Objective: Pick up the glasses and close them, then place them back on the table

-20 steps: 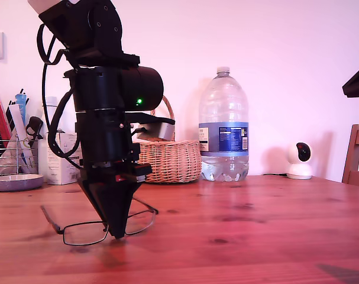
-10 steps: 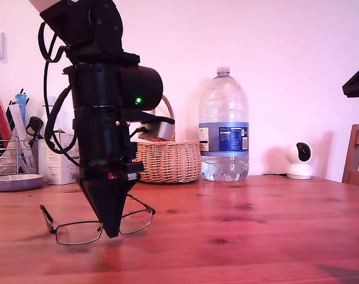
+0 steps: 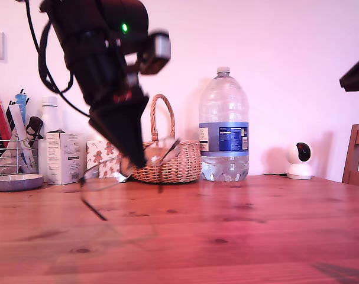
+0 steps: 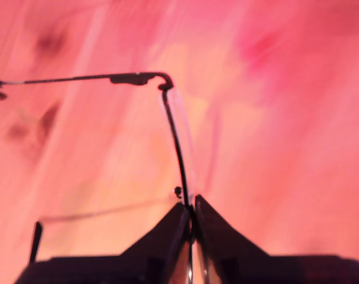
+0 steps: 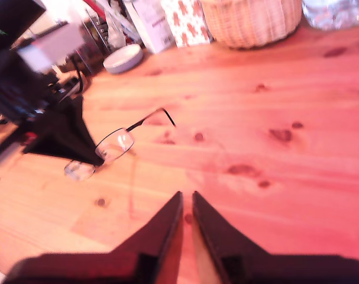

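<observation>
Glasses [image 3: 129, 171] hung clear above the table [image 3: 256, 231] toward the exterior view's left, pinched at the bridge by my first gripper [image 4: 191, 216], likely so both temples stayed free for folding, while my second gripper [image 5: 187, 204] waited nearly closed and empty.

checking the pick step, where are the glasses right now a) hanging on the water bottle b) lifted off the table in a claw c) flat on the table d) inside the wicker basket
b: my first claw is shut on the glasses, which hang above the table in the exterior view.
</observation>
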You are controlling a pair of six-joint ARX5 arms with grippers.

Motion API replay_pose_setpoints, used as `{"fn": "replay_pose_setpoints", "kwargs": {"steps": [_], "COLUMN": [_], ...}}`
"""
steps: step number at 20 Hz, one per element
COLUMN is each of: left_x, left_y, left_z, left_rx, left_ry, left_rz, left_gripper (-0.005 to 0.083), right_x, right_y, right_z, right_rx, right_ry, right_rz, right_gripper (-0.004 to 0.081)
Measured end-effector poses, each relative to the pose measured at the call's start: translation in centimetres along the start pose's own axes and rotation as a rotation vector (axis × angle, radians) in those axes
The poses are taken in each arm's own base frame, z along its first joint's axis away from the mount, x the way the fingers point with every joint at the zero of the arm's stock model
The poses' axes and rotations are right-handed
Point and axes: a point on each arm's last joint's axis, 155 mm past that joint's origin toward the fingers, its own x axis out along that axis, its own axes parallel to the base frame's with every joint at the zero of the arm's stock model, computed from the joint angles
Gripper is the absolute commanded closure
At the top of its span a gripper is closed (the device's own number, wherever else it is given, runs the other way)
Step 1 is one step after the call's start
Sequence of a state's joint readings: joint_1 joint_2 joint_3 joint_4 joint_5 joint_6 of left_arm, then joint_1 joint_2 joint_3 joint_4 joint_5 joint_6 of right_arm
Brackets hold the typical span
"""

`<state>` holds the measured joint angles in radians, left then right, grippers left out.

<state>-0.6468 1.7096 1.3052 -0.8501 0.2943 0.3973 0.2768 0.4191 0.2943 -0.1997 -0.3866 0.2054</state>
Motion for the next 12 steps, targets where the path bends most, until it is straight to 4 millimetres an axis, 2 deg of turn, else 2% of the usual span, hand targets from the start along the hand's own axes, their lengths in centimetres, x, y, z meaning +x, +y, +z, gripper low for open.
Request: {"fn": "replay_pose_setpoints", "kwargs": {"steps": [3,7,11,12], "left_x": [-1.4,-5.6,-10.5,-11.8], "left_y": [-2.3,-4.9,-5.2,-5.2], "left_z": [1.4,3.6,4.7,4.9], "left_rx": [-0.012,-0.043,-0.079,-0.086], "left_ry": [-0.094,-0.29,-0.498,-0.547], "left_rz": [-0.149,-0.412,-0.656,-0.707], "left_gripper": [0.0793,0.0793,0.0794,0.0795], "right_x": [0.0,-0.2,0.1,0.3], "right_y": [0.2,0.9,2.3,2.6], "right_z": [0.9,2.6,2.9,3.0], "right_rx": [-0.014,-0.124,-0.25,-0.281], "right_ry": [-0.035,-0.105,-0.118,-0.124], "right_rz": [0.007,0.035,0.081,0.092], "right_gripper": [0.0663,0.0638,0.0434,0.0413]}}
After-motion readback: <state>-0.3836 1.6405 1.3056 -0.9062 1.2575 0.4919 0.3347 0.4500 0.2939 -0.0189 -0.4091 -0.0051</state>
